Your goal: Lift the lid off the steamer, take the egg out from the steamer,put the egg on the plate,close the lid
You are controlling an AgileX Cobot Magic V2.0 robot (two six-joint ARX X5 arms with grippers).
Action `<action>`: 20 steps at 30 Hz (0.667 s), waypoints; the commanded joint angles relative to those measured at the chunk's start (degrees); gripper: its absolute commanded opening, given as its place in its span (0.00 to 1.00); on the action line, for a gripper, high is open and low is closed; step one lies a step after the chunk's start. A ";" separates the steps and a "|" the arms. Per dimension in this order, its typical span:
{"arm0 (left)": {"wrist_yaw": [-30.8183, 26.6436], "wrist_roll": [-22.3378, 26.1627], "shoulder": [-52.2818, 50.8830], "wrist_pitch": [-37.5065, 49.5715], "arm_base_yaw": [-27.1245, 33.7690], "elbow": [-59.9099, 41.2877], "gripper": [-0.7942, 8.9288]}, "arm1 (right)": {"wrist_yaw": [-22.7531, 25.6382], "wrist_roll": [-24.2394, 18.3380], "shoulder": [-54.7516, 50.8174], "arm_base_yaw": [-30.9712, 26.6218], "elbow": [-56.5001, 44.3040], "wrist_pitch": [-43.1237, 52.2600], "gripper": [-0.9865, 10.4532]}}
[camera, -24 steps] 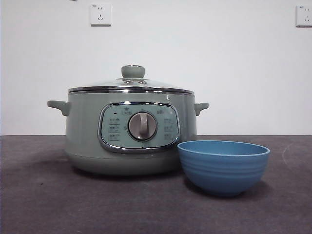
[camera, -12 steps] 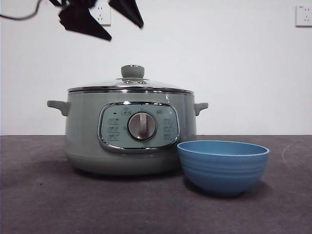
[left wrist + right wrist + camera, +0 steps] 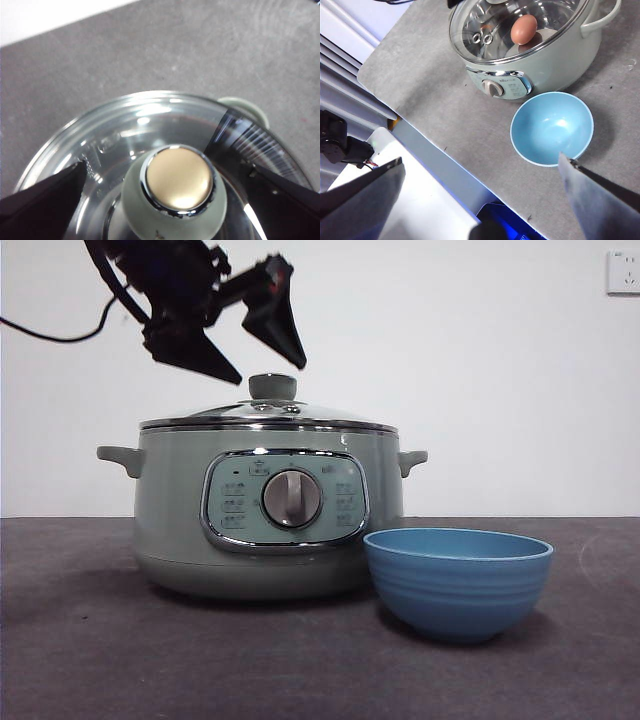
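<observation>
The left gripper (image 3: 265, 365) hangs just above the lid (image 3: 268, 416), its jaws spread wide to either side of the pale-green knob (image 3: 272, 386) without touching it. From the left wrist view the knob (image 3: 175, 192) sits between the two black jaws, the clear glass (image 3: 110, 140) all round it. The lid rests shut on the steamer (image 3: 265, 510), which stands on the grey table (image 3: 100, 640). Inside (seen through the glass from the right wrist view) lies the brown egg (image 3: 524, 29). The blue plate (image 3: 458, 582) stands empty just beside the steamer, a little nearer the camera. The right gripper (image 3: 480, 200) waits high over the table's edge, jaws wide apart.
</observation>
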 commanded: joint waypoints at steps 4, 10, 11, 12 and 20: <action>-0.13 0.68 2.25 0.55 -0.55 0.00 0.63 | -0.11 0.13 -0.02 0.09 0.13 0.35 0.58; -1.53 0.66 2.51 0.57 -1.14 0.00 0.62 | -0.09 0.11 -0.02 0.09 0.13 0.35 0.58; -1.70 0.66 2.51 0.55 -1.25 0.00 0.60 | -0.07 0.11 -0.02 0.09 0.13 0.37 0.58; -1.57 0.66 2.51 0.52 -1.25 0.00 0.56 | -0.04 0.11 -0.02 0.09 0.13 0.37 0.58; -1.33 0.48 2.51 0.26 -1.64 0.00 0.24 | 0.04 0.11 -0.02 0.09 0.13 0.39 0.58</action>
